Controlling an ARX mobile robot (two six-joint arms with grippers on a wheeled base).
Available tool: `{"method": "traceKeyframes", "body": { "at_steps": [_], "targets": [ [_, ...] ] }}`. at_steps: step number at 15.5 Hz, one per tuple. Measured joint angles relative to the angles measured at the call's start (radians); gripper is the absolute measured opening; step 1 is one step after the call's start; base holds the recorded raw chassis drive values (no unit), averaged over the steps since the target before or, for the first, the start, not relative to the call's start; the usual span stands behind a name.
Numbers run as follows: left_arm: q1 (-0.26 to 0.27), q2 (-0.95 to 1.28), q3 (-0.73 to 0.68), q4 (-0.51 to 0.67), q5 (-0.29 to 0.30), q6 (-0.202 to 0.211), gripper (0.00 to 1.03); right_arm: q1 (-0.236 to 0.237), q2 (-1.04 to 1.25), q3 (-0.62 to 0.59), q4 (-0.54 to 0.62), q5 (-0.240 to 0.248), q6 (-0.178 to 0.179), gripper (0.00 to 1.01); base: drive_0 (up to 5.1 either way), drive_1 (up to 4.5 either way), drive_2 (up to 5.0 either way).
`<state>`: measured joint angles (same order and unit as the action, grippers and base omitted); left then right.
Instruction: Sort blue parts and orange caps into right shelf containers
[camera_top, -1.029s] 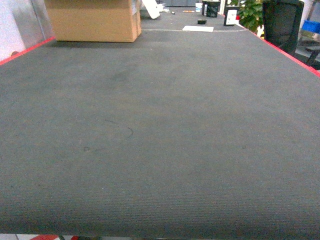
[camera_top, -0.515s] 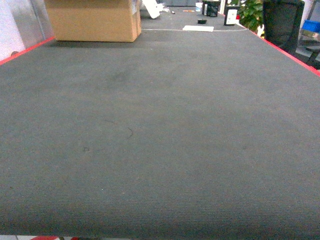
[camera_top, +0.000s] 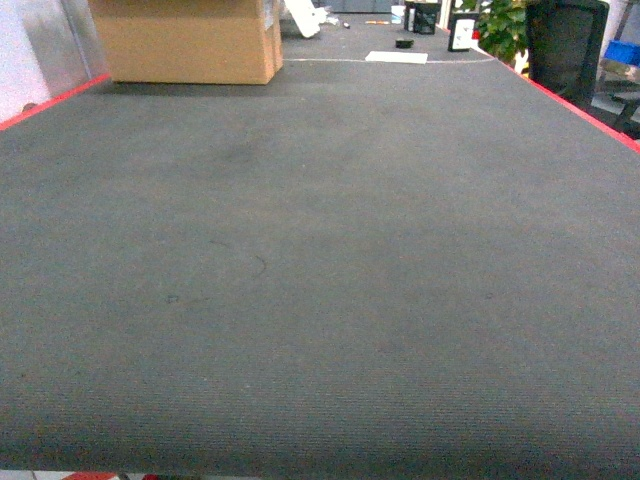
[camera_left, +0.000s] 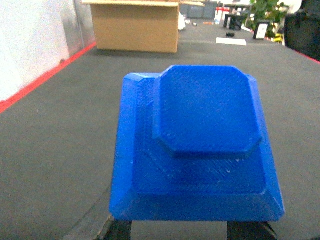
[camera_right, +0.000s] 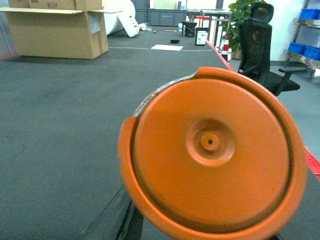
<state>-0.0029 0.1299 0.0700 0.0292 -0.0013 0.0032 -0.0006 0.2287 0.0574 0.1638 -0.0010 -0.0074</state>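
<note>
No movement is noted in the head view since the earlier frames; neither gripper is seen there. A blue part (camera_left: 195, 145) is held clamped in the left gripper (camera_left: 180, 227), and an orange cap (camera_right: 212, 150) in the right gripper (camera_right: 135, 220), both above the dark table (camera_top: 320, 300). A cardboard box (camera_top: 185, 40) is observed at the far end.

both pincers mostly hidden behind blue part (camera_left: 200, 150) and orange cap (camera_right: 212, 155)

head view looks forward and slanting down over the dark grey table (camera_top: 320, 300), cardboard box (camera_top: 190, 40) far at top left. left wrist view sits very close behind a blue part (camera_left: 197, 145), facing the same box. right wrist view sits close behind an orange cap (camera_right: 212, 155), same box and table beyond.
</note>
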Motion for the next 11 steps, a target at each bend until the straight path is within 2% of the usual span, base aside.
{"method": "traceKeyframes", "body": {
  "at_steps": [1, 3, 5, 6, 11],
  "targets": [
    [0.003, -0.065, -0.021, -0.050, 0.000, 0.000, 0.42, 0.000, -0.014, -0.005, -0.008, 0.001, 0.000, 0.41, 0.0, 0.00, 0.0],
    [0.003, -0.089, -0.023, -0.038, 0.001, 0.000, 0.42, 0.000, -0.045, -0.016, -0.023, 0.000, 0.000, 0.41, 0.0, 0.00, 0.0],
    [0.003, -0.117, -0.049, -0.029, 0.000, 0.000, 0.42, 0.000, -0.207, -0.043, -0.193, 0.000, 0.000, 0.41, 0.0, 0.00, 0.0],
    [0.003, -0.116, -0.060, -0.045, 0.000, 0.000, 0.42, 0.000, -0.225, -0.044, -0.152, 0.001, 0.003, 0.41, 0.0, 0.00, 0.0],
    [0.003, -0.122, -0.060, -0.037, 0.001, 0.000, 0.42, 0.000, -0.224, -0.044, -0.171, 0.001, 0.003, 0.41, 0.0, 0.00, 0.0]
  ]
}}
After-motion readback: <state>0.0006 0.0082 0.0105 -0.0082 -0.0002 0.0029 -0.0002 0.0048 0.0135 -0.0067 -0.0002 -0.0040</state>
